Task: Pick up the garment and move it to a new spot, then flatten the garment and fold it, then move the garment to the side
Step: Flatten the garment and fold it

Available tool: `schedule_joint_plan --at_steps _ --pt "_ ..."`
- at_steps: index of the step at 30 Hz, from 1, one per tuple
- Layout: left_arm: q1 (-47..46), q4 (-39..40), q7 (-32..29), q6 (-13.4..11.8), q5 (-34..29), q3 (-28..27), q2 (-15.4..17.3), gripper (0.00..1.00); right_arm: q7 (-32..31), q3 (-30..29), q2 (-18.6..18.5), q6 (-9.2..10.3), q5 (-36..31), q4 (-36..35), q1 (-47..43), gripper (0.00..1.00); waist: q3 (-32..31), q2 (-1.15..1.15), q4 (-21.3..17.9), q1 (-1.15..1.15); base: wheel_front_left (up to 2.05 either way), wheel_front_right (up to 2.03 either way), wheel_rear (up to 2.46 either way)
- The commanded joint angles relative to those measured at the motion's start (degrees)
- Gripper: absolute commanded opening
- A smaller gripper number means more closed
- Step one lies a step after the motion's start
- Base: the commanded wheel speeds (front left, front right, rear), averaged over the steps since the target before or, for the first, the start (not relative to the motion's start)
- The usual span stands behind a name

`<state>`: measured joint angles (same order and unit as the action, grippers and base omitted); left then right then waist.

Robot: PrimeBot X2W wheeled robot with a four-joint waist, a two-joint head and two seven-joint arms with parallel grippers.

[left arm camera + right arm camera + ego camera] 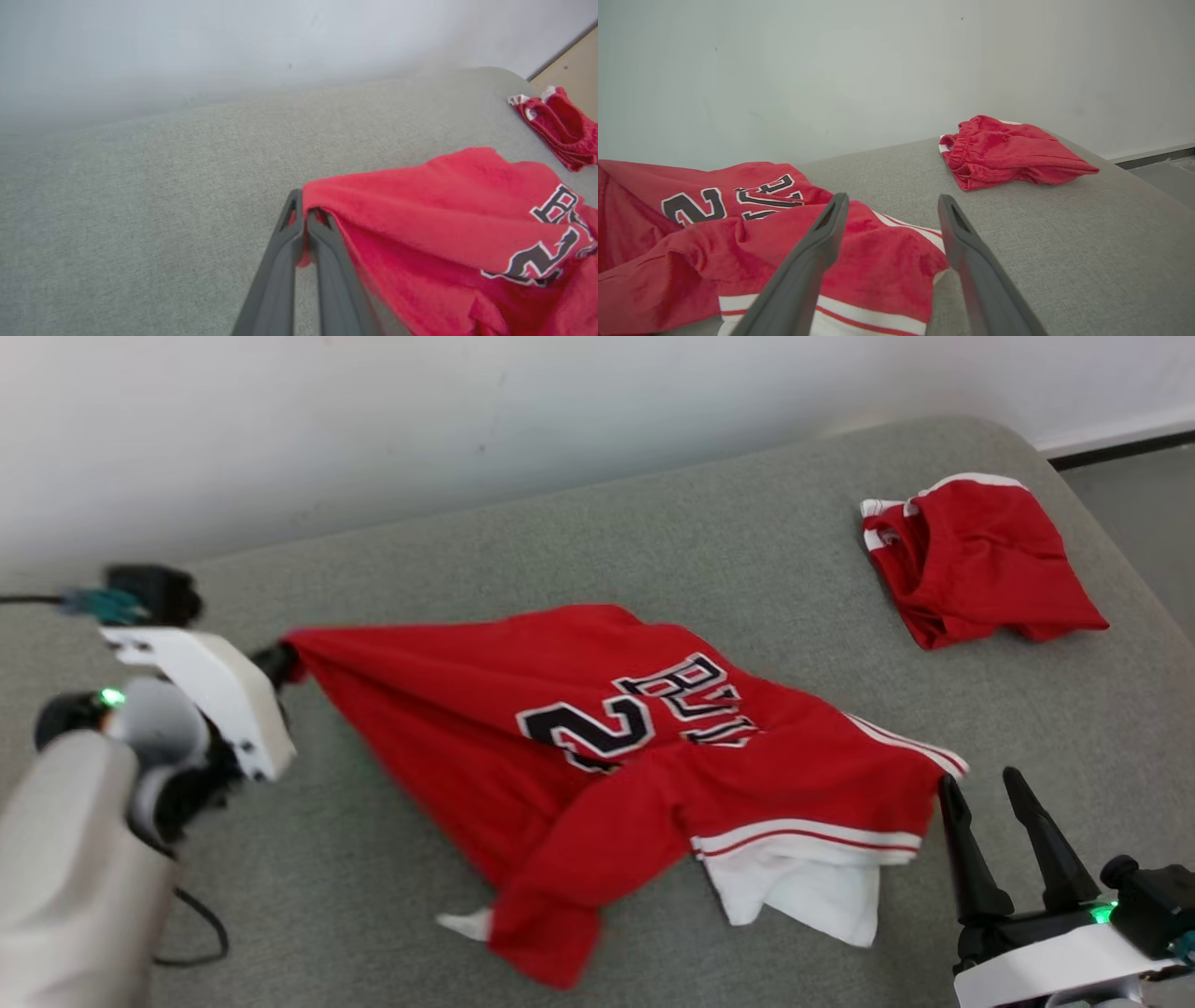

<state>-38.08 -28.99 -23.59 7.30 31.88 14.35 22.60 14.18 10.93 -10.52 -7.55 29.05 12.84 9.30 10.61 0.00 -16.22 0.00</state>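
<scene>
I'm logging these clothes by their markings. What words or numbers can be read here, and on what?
"2": large dark, white-edged numeral on the red jersey; a second digit beside it is lost in a fold.
"B": first of the block letters by that numeral; the rest are too creased to read.
Folded red garment: no text seen.
</scene>
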Motion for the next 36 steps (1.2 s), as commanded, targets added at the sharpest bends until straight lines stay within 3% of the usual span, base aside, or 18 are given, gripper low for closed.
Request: schedule_joint_plan --at_steps 1,4,10,11,12,23,31,36 --pt "-2.74 -0.17 -0.64 0.24 3.72 0.06 1.97 0.00 0.33 0.32 0.26 0.14 0.52 -0.09 1.12 1.00 1.78 0.00 -1.07 0.00 0.00 0.00 0.00" --pt "-6.25 -2.39 -0.52 0.12 3.53 1.58 7.13 0.00 0.52 0.89 0.67 0.14 0.46 -0.04 2.02 1.00 3.49 0.00 -2.26 0.00 0.00 0.00 0.00" --pt "-11.44 -10.23 1.61 0.11 4.66 3.47 11.33 0.00 0.74 2.08 1.48 0.14 0.30 0.78 3.73 1.00 5.67 0.00 -4.54 0.00 0.00 0.00 0.00" --pt "-12.05 -11.64 2.66 0.12 5.06 3.32 11.56 0.36 0.82 2.12 1.58 0.14 0.34 0.91 3.82 1.00 5.84 0.00 -4.72 0.00 0.00 0.00 0.00" --pt "-12.61 -13.00 3.65 0.12 5.43 3.28 11.59 1.00 0.87 2.26 1.70 0.14 0.35 1.11 3.96 1.00 5.92 0.00 -4.84 0.00 0.00 0.00 0.00" --pt "-12.37 -12.19 9.80 0.13 12.09 13.25 10.55 1.00 1.01 2.57 1.24 0.13 0.37 2.57 3.86 1.00 0.79 0.00 -0.42 0.00 0.00 0.00 0.00" --pt "-9.10 -7.72 16.66 0.13 16.47 14.07 9.94 1.00 1.01 1.56 0.97 0.14 0.63 2.45 1.87 1.00 -3.62 0.00 4.41 0.00 0.00 0.00 0.00" --pt "-2.94 -2.91 21.71 -1.03 18.22 13.15 7.65 1.00 1.02 0.75 1.69 0.14 0.67 2.71 -0.16 1.00 -6.01 0.00 7.63 0.00 0.00 0.00 0.00"
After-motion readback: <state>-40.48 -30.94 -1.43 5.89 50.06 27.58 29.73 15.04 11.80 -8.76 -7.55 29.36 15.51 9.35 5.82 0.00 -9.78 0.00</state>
